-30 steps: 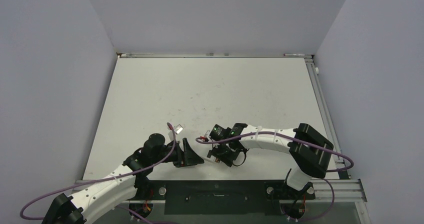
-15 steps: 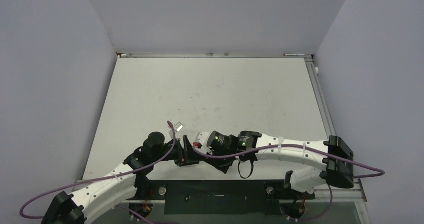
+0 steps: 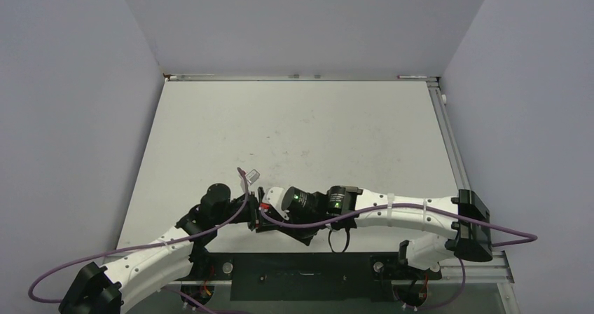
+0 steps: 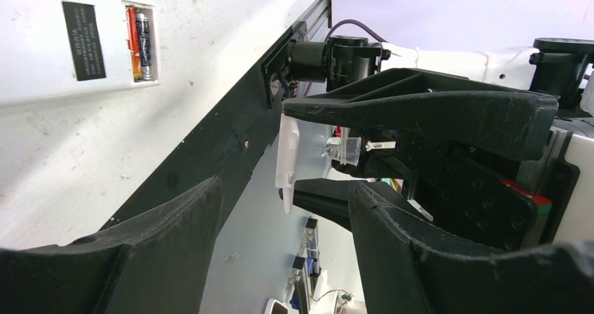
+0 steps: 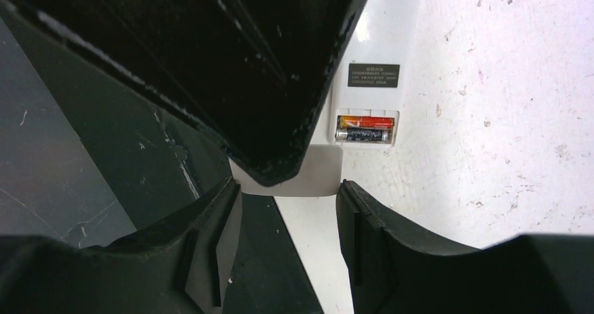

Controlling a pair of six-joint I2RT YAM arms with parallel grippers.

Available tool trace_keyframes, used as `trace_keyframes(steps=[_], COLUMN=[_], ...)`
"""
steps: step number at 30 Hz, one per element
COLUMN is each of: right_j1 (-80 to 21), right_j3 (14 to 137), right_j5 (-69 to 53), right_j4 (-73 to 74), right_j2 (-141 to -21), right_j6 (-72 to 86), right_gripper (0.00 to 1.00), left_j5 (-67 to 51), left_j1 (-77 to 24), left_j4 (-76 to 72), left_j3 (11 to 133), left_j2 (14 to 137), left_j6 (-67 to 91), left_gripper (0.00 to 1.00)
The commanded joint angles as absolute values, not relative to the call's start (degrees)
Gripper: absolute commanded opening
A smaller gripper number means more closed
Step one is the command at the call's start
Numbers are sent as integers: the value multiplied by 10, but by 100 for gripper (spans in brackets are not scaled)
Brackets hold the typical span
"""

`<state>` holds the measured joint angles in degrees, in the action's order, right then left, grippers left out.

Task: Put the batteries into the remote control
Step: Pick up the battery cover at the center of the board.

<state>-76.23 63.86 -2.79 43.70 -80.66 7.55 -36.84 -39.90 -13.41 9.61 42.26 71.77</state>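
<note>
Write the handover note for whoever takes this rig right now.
Left end effector: open, empty, close to the right one.
Right end effector: shut on the cover, a small white plate.
Remote: on the table, back up, compartment open.
Batteries: two, side by side in the compartment.
Done: batteries loaded.
Left: probably fit the cover over the compartment, then release.
</note>
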Motion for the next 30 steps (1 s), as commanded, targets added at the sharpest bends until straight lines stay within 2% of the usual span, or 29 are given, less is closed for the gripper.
trace_keyframes(steps=[1, 16, 18, 22, 24, 30], right_j1=[-767, -766, -766, -766, -766, -767], right_j3=[673, 699, 699, 698, 696, 657], right_j5=[-10, -8, -7, -6, -6, 27], right_j4=[431, 427, 428, 428, 428, 398], right_j2=[-823, -843, -842, -843, -841, -795], right_j6=[65, 56, 56, 58, 59, 78], right_gripper=[21, 21, 21, 21, 22, 48], left_j5=[-389, -395, -396, -396, -396, -385], left_j1=[-397, -423, -425, -425, -425, -424], left_j4=[-187, -252, -254, -256, -261, -314], left_j3=[105, 86, 86, 85, 83, 60], left_j2=[423, 457, 460, 462, 462, 451], left_j6=[732, 745, 743, 741, 743, 783], left_gripper=[61, 31, 25, 0, 0, 0])
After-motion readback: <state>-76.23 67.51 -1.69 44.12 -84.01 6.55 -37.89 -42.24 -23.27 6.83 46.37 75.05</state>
